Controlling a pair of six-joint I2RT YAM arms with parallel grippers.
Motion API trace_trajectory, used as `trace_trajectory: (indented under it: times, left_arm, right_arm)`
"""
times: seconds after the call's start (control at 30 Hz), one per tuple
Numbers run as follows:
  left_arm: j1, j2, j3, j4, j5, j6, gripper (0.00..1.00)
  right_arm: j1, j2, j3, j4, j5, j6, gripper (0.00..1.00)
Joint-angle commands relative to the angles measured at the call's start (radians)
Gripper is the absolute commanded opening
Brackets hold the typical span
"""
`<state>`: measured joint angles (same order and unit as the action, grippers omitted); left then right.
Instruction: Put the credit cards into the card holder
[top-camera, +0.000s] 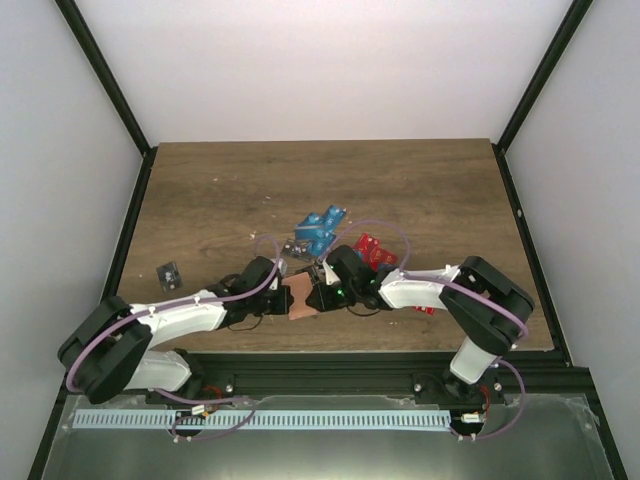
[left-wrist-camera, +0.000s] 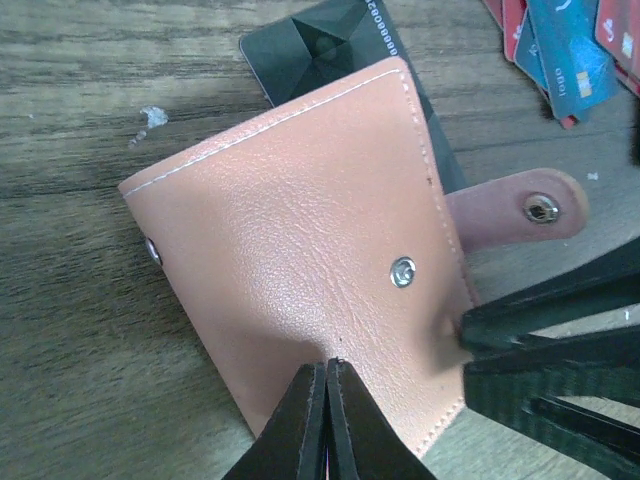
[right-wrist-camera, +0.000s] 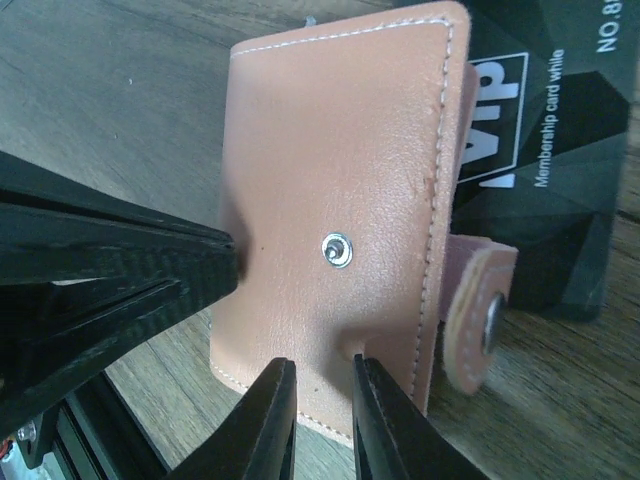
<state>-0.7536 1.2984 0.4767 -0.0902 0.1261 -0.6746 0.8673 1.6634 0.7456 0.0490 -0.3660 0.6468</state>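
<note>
The card holder (left-wrist-camera: 300, 250) lies flat right under both sets of fingertips, between the two arms near the table's front edge. It is a squarish wallet of tan-orange grained leather with pale stitching along the rim, a round metal snap stud (left-wrist-camera: 403, 271) on its cover and a darker rounded strap tab (left-wrist-camera: 520, 210) sticking out past one side, unfastened.

The left gripper (left-wrist-camera: 327, 385) is clenched with no gap between its black tapered fingers. Their tips dent the leather at the holder's near edge. The right gripper (right-wrist-camera: 322, 375) meets it from the opposite side, jaws a little parted, both tips pressed on the cover just short of the stud.

A glossy black card (right-wrist-camera: 560, 150) with faceted print and pale lettering lies partly under the holder, beyond the right gripper's tips. Farther out past both grippers sit a loose heap of blue cards (top-camera: 320, 228) and, beside it, red cards (top-camera: 372, 250). One dark card (top-camera: 168, 273) lies alone, well off to the left arm's outer side.

The table (top-camera: 420, 190) is dark, streaky wood grain, enclosed by plain white walls (top-camera: 330, 70) and black frame posts (top-camera: 105, 75).
</note>
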Motion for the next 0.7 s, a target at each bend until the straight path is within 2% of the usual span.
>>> trace_trajectory:
  times: [0.0, 0.17, 0.37, 0.67]
  left_arm:
    - [-0.003, 0.051, -0.012, 0.059, 0.026, 0.023, 0.04]
    - [-0.003, 0.083, -0.009, 0.066, 0.030, 0.033, 0.04]
    - [-0.003, 0.092, -0.009, 0.061, 0.027, 0.042, 0.04]
    - [-0.003, 0.087, -0.007, 0.049, 0.026, 0.053, 0.04]
  right_arm:
    - [0.001, -0.049, 0.042, -0.080, 0.035, -0.022, 0.19]
    - [-0.002, -0.121, 0.081, -0.146, 0.063, -0.049, 0.24]
    - [-0.004, -0.148, 0.130, -0.274, 0.223, -0.089, 0.36]
    - [-0.004, -0.093, 0.155, -0.300, 0.267, -0.101, 0.36]
